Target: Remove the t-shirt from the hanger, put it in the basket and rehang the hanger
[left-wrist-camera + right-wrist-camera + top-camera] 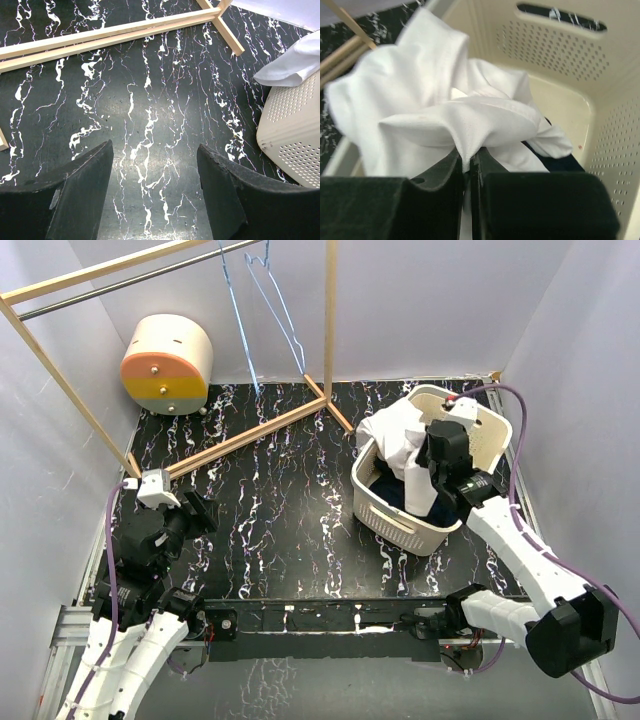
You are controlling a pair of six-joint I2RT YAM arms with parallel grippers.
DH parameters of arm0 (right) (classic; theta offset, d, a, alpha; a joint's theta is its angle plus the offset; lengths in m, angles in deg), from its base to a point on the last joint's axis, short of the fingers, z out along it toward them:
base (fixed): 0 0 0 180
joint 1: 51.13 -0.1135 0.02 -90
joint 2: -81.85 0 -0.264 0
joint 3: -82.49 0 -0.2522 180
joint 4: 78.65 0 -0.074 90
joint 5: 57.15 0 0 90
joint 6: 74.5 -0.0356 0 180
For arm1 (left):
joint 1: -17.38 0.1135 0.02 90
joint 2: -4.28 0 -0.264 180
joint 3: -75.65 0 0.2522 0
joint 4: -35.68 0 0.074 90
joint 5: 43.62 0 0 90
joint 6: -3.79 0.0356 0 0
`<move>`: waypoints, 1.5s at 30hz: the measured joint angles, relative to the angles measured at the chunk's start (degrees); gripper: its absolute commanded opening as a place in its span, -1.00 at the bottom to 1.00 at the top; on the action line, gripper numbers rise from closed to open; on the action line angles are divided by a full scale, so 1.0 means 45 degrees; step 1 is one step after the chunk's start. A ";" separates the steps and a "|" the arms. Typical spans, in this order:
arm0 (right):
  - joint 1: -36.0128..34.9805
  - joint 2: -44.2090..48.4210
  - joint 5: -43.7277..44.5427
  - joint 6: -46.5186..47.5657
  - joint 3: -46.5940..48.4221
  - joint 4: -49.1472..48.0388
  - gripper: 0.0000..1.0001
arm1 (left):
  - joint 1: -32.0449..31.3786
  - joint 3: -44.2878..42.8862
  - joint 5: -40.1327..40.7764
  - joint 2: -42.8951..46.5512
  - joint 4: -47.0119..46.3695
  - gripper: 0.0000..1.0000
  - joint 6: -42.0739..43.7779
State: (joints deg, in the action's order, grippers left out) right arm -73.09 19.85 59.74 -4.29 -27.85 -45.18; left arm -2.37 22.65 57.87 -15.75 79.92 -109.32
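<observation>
A white t-shirt is bunched in the cream laundry basket, partly draped over its left rim. My right gripper is shut on a fold of the t-shirt inside the basket; the jaws pinch the cloth between them. A blue wire hanger hangs bare on the rail of the wooden rack at the back. My left gripper is open and empty above the black marbled table, fingers wide apart. The t-shirt's edge shows in the left wrist view.
A round cream, orange and yellow drum lies at the back left. The rack's wooden base bars cross the table. Dark clothing lies under the t-shirt in the basket. The basket's side stands right of my left gripper.
</observation>
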 measured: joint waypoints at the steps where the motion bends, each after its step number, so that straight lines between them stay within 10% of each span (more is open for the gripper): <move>1: 0.0165 -0.0010 -0.0078 -0.0233 -0.0437 0.0010 -0.84 | 0.0000 0.0000 0.0000 0.0000 0.0005 0.32 0.0000; 10: 0.1486 0.0301 -0.1977 -0.1569 -0.1175 0.0457 -0.84 | 0.0000 0.0010 0.0000 0.0000 0.0000 0.33 0.0005; 24: 0.1472 0.0865 -0.1219 0.0034 0.8121 0.1059 -0.84 | 0.0000 0.0010 0.0005 0.0000 0.0005 0.33 0.0005; 45: 0.1477 -0.0170 -0.2710 0.0019 0.3055 0.1579 -0.84 | 0.0000 0.0010 0.0024 0.0102 0.0005 0.33 0.0015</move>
State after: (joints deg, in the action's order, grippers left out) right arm -66.44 19.08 47.54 -4.20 -14.10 -38.08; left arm -2.37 22.69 57.97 -15.29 79.94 -109.26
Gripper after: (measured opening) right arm 0.096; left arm 0.662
